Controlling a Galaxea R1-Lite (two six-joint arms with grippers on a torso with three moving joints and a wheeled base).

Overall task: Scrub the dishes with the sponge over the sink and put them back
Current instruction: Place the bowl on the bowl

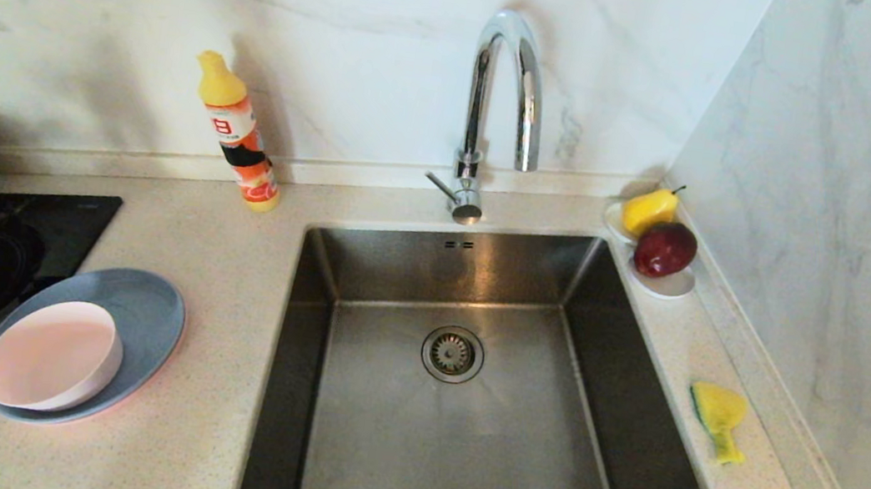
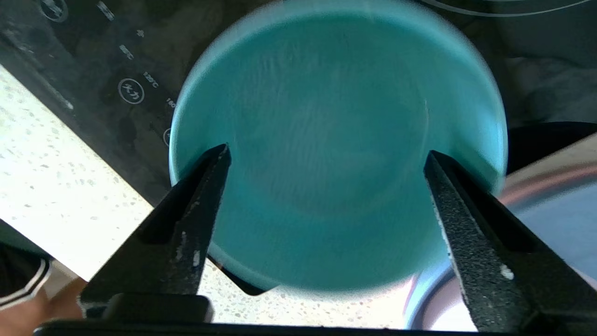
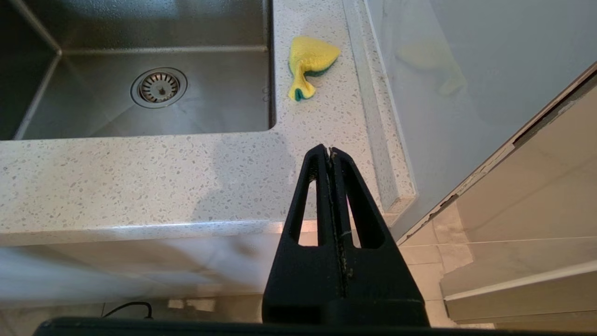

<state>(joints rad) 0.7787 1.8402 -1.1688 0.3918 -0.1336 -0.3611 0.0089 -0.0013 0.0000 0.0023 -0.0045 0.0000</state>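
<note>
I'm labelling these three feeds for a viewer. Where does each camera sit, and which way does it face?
Head view: up on the head, facing forward and down at the sink and counter; no clear arm.
Left wrist view: behind the open left gripper, facing the teal bowl on the cooktop.
Right wrist view: behind the shut right gripper, low before the counter edge.
Head and right wrist views share sink and sponge.
</note>
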